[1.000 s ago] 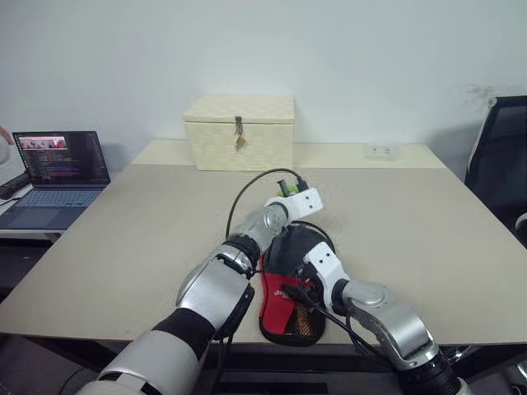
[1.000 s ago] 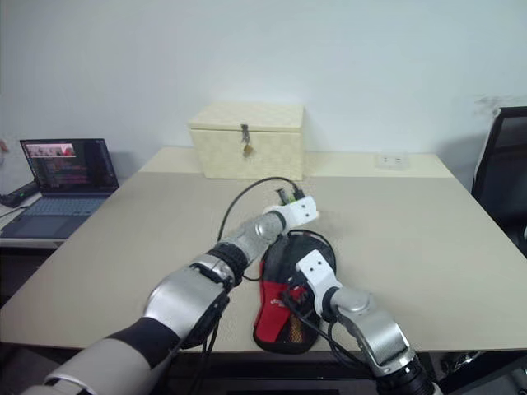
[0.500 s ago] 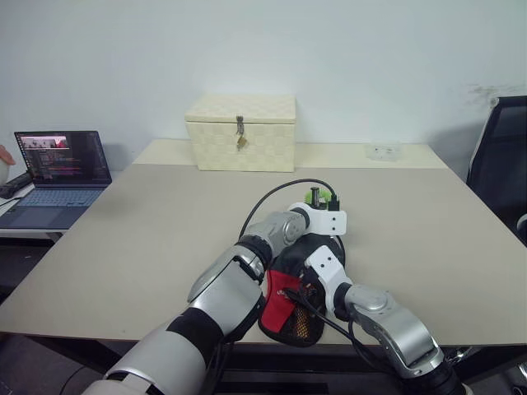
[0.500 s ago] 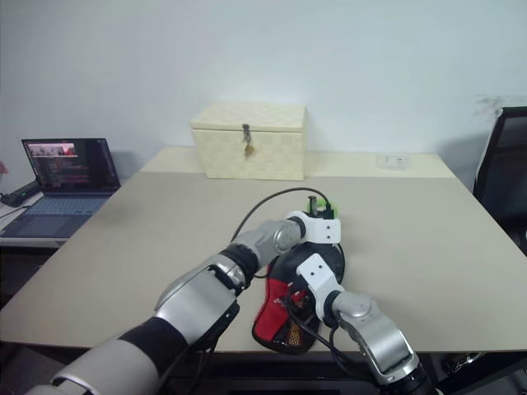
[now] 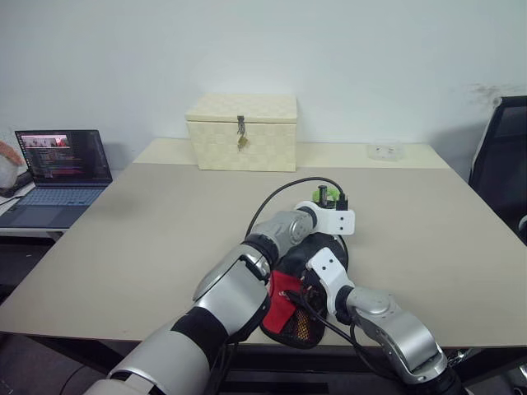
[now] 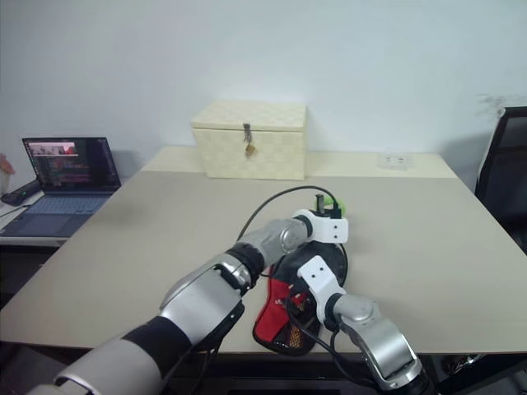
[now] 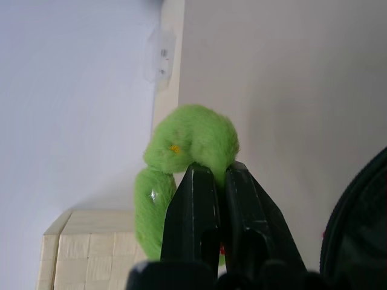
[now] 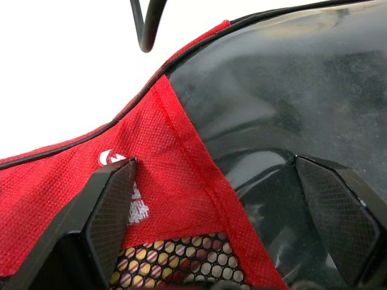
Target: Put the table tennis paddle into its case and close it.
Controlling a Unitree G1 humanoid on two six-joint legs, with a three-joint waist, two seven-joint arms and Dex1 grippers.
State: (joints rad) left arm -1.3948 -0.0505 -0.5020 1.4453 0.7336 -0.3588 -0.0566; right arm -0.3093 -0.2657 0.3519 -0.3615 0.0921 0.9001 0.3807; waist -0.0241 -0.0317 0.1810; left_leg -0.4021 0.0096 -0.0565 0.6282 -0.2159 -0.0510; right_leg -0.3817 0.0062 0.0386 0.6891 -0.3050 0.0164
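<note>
The case (image 5: 300,284) is being straddled by the wide-spread right hand (image 8: 224,199); a green fuzzy pull (image 7: 190,142) is being pinched by the left hand (image 7: 211,181) just beyond it.

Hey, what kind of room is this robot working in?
Likely an office or lab: a plain beige table, an open laptop on a side desk, and a dark office chair against a bare white wall.

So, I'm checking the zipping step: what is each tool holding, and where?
Left tool pinches the green fuzzy pull at its near end; right tool, open, presses on the case.
</note>
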